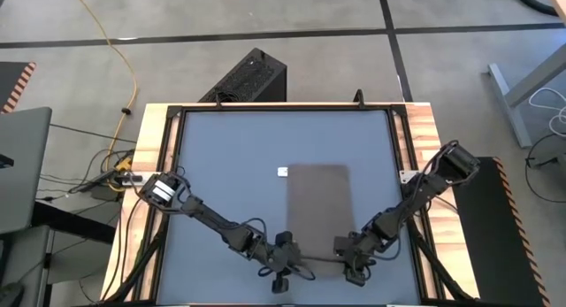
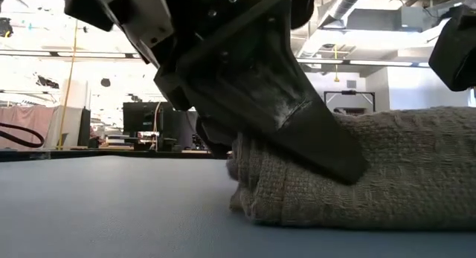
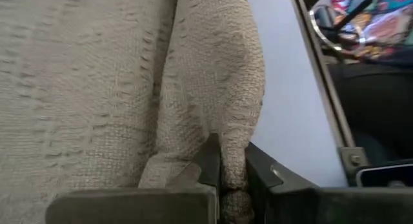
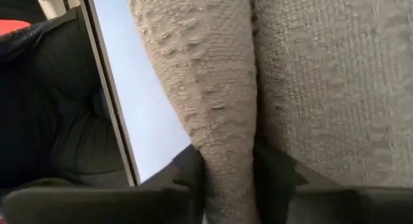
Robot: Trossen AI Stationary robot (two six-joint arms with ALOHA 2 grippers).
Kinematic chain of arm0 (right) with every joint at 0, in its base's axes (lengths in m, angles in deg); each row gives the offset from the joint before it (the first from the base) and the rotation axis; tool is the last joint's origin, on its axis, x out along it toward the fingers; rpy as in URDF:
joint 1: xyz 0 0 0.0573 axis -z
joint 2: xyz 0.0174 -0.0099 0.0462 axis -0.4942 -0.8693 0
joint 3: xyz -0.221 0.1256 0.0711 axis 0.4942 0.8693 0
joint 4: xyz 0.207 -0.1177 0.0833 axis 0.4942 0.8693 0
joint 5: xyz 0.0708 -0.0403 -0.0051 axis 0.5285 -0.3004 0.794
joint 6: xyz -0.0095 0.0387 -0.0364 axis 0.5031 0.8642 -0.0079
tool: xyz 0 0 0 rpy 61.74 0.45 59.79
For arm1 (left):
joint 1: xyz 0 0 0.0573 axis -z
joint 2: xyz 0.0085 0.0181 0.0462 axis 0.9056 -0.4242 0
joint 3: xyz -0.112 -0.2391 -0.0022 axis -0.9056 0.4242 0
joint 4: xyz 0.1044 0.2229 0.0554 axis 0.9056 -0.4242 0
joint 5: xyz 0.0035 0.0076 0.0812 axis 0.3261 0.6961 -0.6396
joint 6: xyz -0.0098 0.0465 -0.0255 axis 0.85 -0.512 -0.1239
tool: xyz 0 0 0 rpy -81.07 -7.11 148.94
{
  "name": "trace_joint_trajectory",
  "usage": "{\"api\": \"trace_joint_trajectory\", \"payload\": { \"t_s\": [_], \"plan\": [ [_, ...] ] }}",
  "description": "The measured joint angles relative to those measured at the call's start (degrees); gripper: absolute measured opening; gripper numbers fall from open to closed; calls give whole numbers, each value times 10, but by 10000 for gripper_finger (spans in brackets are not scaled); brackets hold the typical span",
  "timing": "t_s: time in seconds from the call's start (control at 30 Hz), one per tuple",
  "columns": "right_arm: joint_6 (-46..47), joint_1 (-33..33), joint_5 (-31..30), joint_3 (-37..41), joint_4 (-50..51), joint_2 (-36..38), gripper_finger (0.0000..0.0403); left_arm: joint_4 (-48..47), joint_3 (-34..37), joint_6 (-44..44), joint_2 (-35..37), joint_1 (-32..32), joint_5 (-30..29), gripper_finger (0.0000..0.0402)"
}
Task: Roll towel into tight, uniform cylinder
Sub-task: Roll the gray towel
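The taupe towel (image 1: 319, 201) lies flat on the blue-grey tabletop (image 1: 230, 165), its white tag (image 1: 282, 172) at the far left corner. The towel's near end is turned up into a thick roll (image 2: 357, 176) that rests on the table. My left gripper (image 1: 285, 254) is at the roll's left end, shut on the cloth. My right gripper (image 1: 354, 252) is at the roll's right end, its fingers on either side of the roll. In the low view the left gripper's dark finger (image 2: 297, 117) slants down onto the roll. My left gripper pinches a narrow fold of the towel's rolled near end (image 3: 233, 161) between its two fingers, at the roll's left end. It comes slanting down from the far left. The roll rests on the table. My right gripper has the rolled edge (image 4: 230, 153) between its two fingers (image 4: 276, 175), near the roll's right end. The cloth fills the gap and meets both fingers. It comes slanting down from the far right, across the roll, which lies on the table.
Wooden rails (image 1: 155, 148) frame the tabletop at left and right. A black box (image 1: 248, 77) stands on the floor beyond the far edge, with a yellow cable (image 1: 124, 68) to its left. Bare tabletop lies left of the towel and beyond it.
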Motion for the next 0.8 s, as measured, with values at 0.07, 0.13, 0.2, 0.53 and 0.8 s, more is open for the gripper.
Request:
{"api": "trace_joint_trajectory", "payload": {
  "t_s": [0.07, 0.13, 0.2, 0.53, 0.8],
  "plan": [
    [4, 7, 25, 0, 2, 1, 157, -1, 0, 15, 0, -6, 22, 13],
    [4, 15, 60, 0, 3, 2, 180, -3, 0, 26, 0, -10, 39, 11],
    [4, 22, 100, 1, 11, 7, 199, -2, 0, 37, 0, -15, 56, 10],
    [-43, 25, 42, 1, 120, 114, 212, -31, 0, 121, 0, -29, 106, 9],
    [-165, -86, -187, -40, 102, 138, 205, -34, 0, 170, 0, -47, 141, 10]
  ]
}}
